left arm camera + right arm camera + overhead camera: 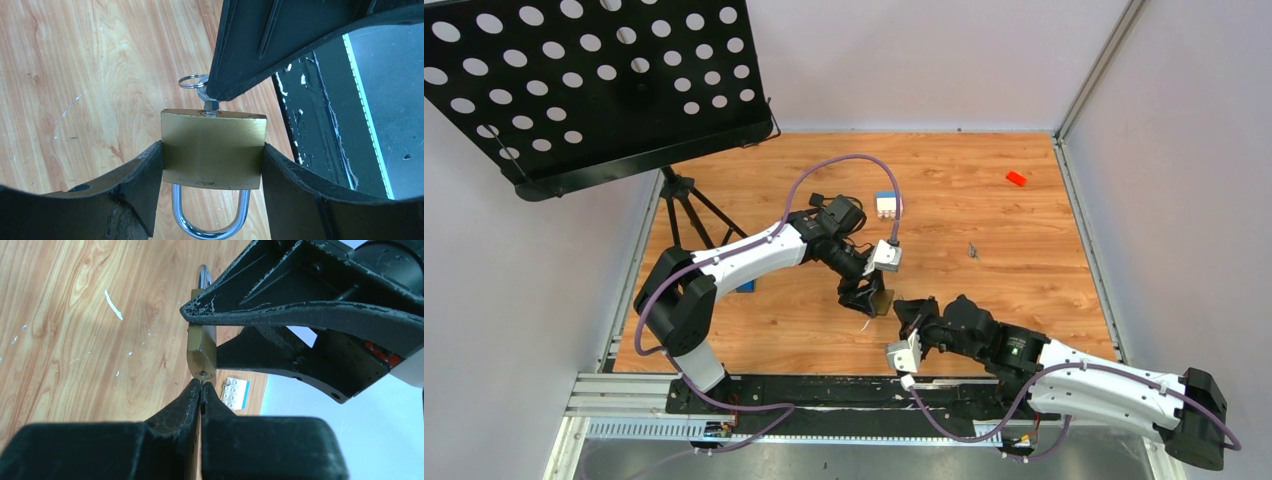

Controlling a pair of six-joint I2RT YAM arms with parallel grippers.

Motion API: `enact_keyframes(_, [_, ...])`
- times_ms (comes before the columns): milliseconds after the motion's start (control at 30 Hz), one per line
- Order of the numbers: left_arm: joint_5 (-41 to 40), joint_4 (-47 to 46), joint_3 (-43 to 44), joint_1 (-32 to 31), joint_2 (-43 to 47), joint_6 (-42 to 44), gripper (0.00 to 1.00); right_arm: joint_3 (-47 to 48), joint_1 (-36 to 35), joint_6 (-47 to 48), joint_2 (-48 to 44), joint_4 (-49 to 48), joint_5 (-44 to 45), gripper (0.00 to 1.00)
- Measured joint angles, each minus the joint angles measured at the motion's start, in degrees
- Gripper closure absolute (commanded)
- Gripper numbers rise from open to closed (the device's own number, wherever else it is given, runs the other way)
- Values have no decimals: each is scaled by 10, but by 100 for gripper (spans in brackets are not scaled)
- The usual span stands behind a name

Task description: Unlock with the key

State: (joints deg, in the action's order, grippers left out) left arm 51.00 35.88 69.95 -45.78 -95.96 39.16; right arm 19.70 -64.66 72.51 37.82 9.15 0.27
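Observation:
A brass padlock [212, 150] with a steel shackle [210, 227] is clamped by its sides between the fingers of my left gripper [212, 157] and held above the wooden table. The small grey key [210, 104] is in the keyhole on the lock's end face, and a wire ring [192, 81] hangs from its head. My right gripper [201, 386] is shut on the key's head, with its tips almost against the padlock [200, 352]. In the top view both grippers meet near the table's front middle, left gripper [867, 297] and right gripper [906, 312].
A white and blue toy block [885, 205] lies behind the left arm. A red block [1016, 179] lies at the far right and a small dark item [972, 250] nearer. A black perforated music stand [594, 80] on a tripod fills the back left. The black base rail [320, 125] runs along the near edge.

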Motion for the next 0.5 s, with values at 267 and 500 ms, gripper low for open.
enact_keyframes(267, [-6,-5,0,-1,0,-13,100,17,3,0,35,-2,-3,100])
enact_keyframes(500, [-22,-1,-2,0,0,-16,100,21,4,-3,67,-19,1,98])
